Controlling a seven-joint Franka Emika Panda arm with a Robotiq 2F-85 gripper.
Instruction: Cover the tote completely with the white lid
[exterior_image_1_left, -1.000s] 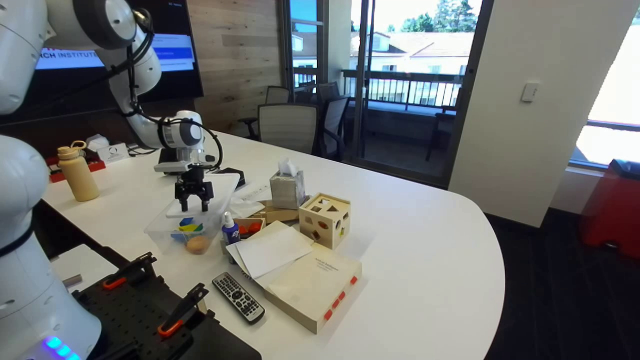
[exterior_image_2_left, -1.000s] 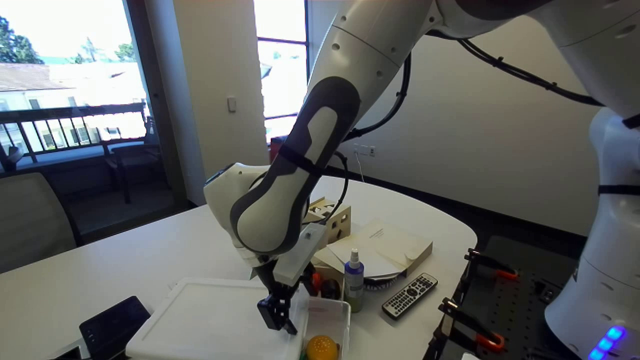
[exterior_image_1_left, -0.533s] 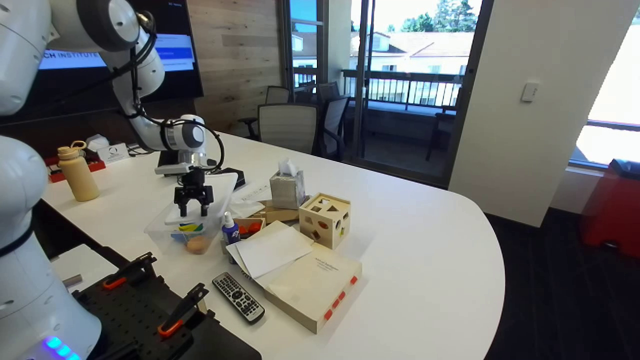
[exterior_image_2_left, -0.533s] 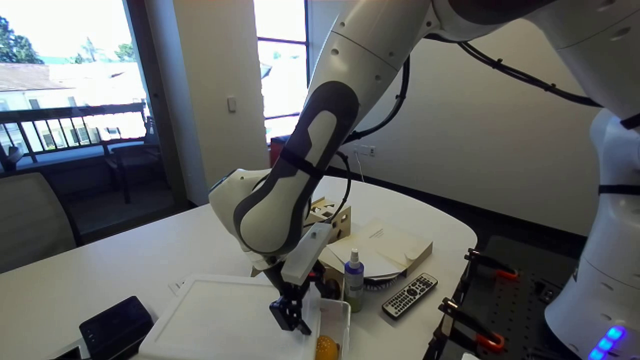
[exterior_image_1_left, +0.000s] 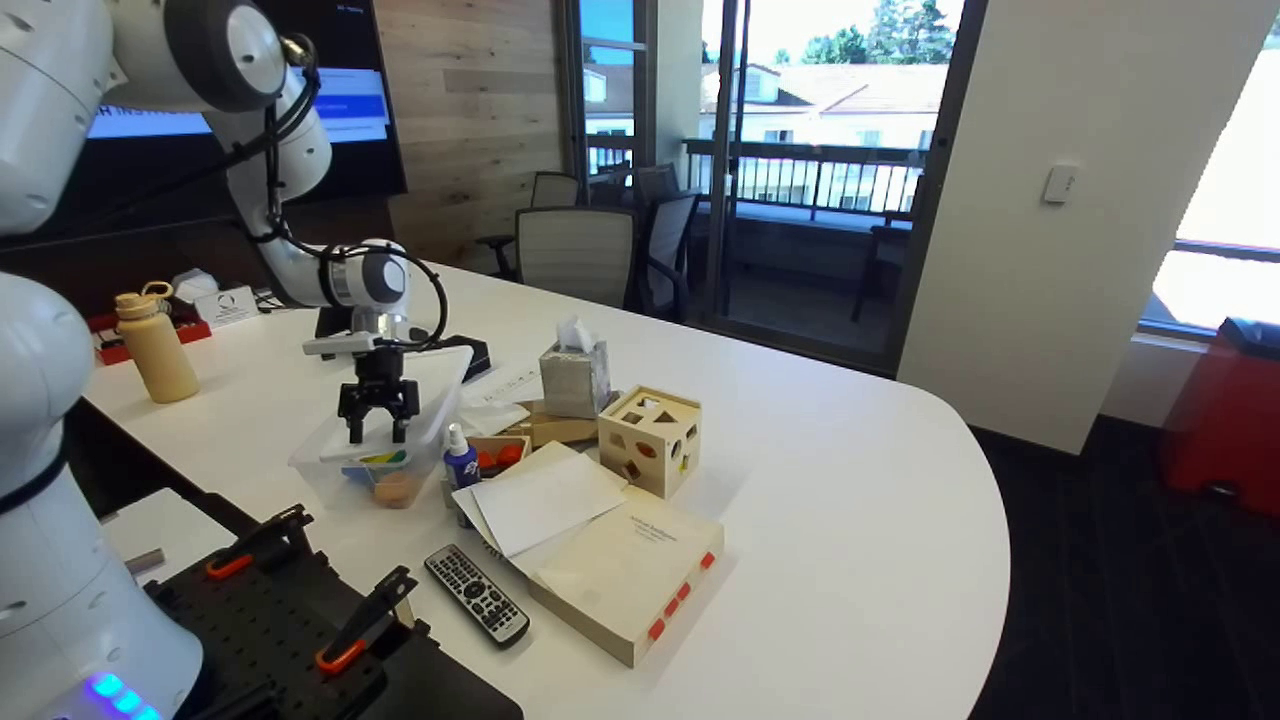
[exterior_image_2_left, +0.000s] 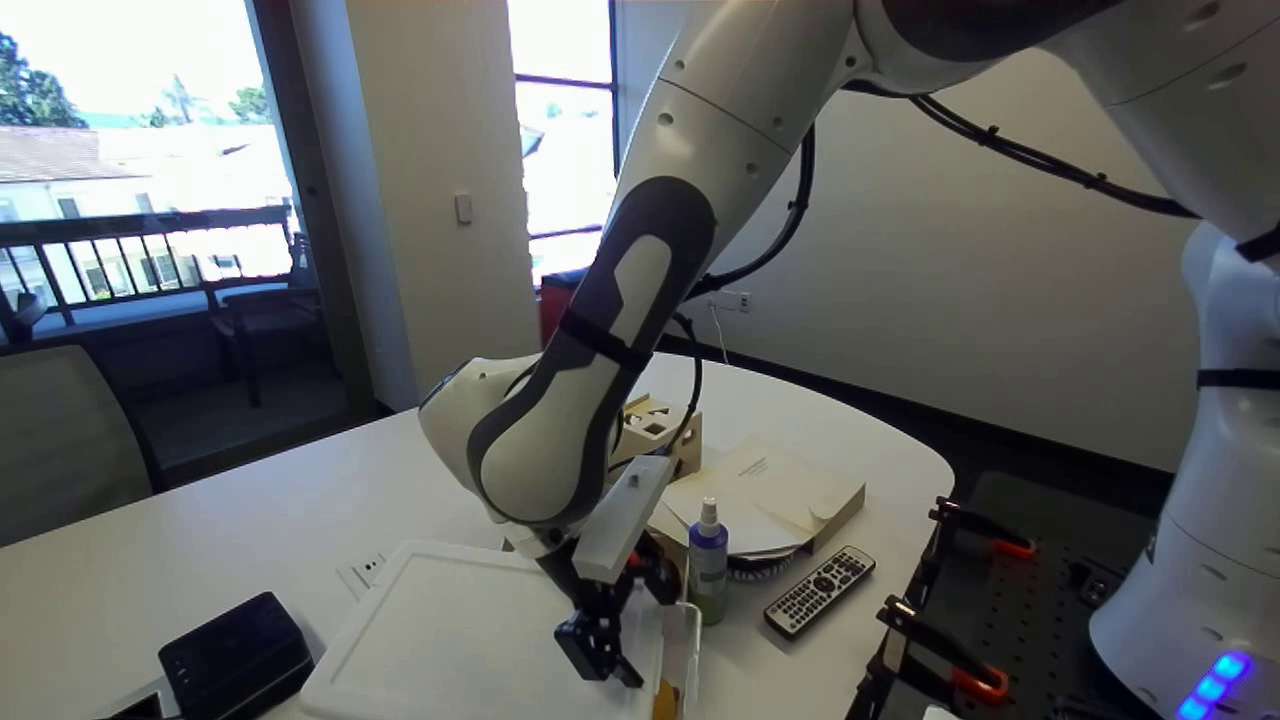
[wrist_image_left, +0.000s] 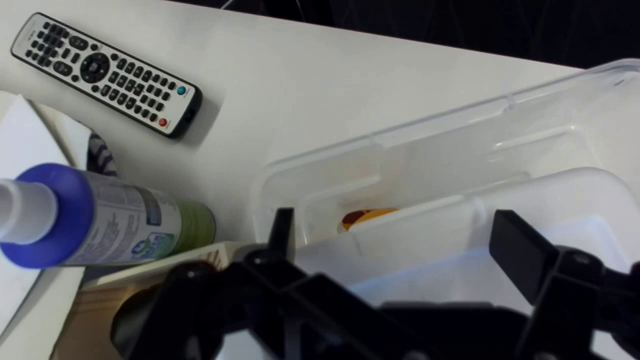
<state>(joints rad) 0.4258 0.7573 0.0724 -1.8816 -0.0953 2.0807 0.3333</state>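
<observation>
The white lid (exterior_image_2_left: 470, 625) lies over most of the clear tote (exterior_image_2_left: 692, 640) in an exterior view. A strip of the tote at one short end is uncovered, and an orange toy (exterior_image_2_left: 666, 698) shows partly there. In the wrist view the tote's bare rim (wrist_image_left: 440, 116) runs beyond the lid's edge (wrist_image_left: 565, 195), with the orange toy (wrist_image_left: 372, 215) half hidden under it. In the other view the lid (exterior_image_1_left: 430, 388) also sits over the tote (exterior_image_1_left: 320, 475), with coloured pieces inside. My gripper (wrist_image_left: 394, 227) is open, fingers wide apart, down at the lid near its leading edge.
A spray bottle (exterior_image_2_left: 708, 560) and a wooden box (exterior_image_1_left: 500, 447) with red pieces stand close beside the tote. A remote (exterior_image_2_left: 820, 592), a thick book (exterior_image_1_left: 630, 560), a shape-sorter cube (exterior_image_1_left: 652, 440) and a tissue box (exterior_image_1_left: 575, 380) lie further off. A black box (exterior_image_2_left: 235, 655) sits behind.
The lid has slid along with my open gripper toward the robot base, covering more of the tote and more of the orange toy. The gripper is also slightly lower.
</observation>
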